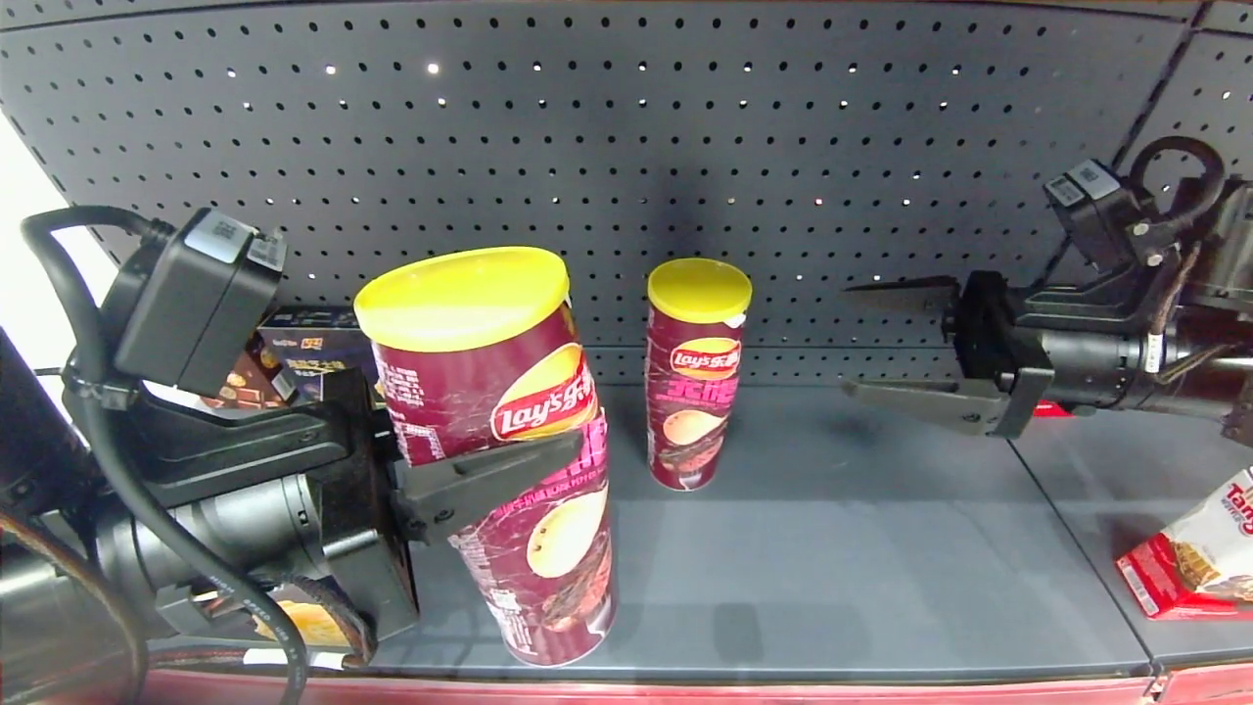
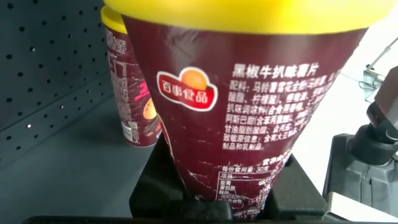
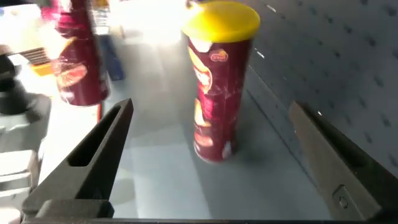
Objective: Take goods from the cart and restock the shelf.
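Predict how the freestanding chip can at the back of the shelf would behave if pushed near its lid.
The freestanding chip can is tall on a narrow base, so it would probably tip rather than slide. Once down, its round body would likely roll on the flat shelf.

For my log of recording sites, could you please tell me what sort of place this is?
Probably a shop aisle, or a mock-up: a grey shelf backed by pegboard, a standing crisp can, a gripped crisp can, and a red snack box.
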{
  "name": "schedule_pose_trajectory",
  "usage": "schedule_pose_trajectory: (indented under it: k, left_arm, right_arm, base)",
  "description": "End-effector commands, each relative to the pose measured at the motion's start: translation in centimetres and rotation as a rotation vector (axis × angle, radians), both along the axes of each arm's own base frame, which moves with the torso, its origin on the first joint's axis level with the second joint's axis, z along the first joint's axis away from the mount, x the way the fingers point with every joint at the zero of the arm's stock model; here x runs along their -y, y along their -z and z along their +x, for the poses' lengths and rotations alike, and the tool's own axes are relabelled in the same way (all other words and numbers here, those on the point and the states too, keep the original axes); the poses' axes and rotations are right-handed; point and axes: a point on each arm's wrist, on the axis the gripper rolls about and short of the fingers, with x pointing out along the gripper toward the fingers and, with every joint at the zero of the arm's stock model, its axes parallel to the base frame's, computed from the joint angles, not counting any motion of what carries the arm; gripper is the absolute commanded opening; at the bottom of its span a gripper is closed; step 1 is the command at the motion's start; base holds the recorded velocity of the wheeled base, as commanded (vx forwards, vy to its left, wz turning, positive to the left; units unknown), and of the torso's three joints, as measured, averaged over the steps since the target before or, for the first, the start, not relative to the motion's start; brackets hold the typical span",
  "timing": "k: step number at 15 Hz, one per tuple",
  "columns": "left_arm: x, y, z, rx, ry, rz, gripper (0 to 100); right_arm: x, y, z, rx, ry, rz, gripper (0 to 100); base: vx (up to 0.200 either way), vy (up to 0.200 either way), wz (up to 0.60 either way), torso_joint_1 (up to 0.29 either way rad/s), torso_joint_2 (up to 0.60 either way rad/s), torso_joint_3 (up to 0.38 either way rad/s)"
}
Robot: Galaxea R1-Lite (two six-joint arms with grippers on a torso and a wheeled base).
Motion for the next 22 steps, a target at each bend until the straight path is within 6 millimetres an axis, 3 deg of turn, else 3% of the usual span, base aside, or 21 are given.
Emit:
schedule_pose_trajectory:
  k: [1, 8, 16, 22]
  left_arm:
    - [0.0, 0.1, 0.0, -0.002, 0.001, 0.001, 0]
    - [-0.1, 0.8, -0.2, -0.024, 0.005, 0.016, 0]
    - [-0.4, 1.0, 0.1, -0.036, -0.015, 0.017, 0]
    - [-0.6, 1.2, 0.1, -0.05, -0.027, 0.011, 0]
  right_arm:
    - [-0.5, 0.9, 2.3, -0.023, -0.036, -0.005, 100]
    - [-3.5, 2.6, 5.1, -0.052, -0.135, -0.011, 100]
    - [-6.8, 6.5, 8.7, -0.087, -0.186, -0.023, 100]
    - [-9.2, 8.6, 10.2, -0.1, -0.224, -0.029, 100]
  base:
    - [0.0, 0.0, 0.0, 0.0, 0.0, 0.0]
    - [0.0, 0.0, 0.0, 0.0, 0.0, 0.0]
    - [0.0, 0.0, 0.0, 0.0, 0.0, 0.0]
    - [0.0, 0.0, 0.0, 0.0, 0.0, 0.0]
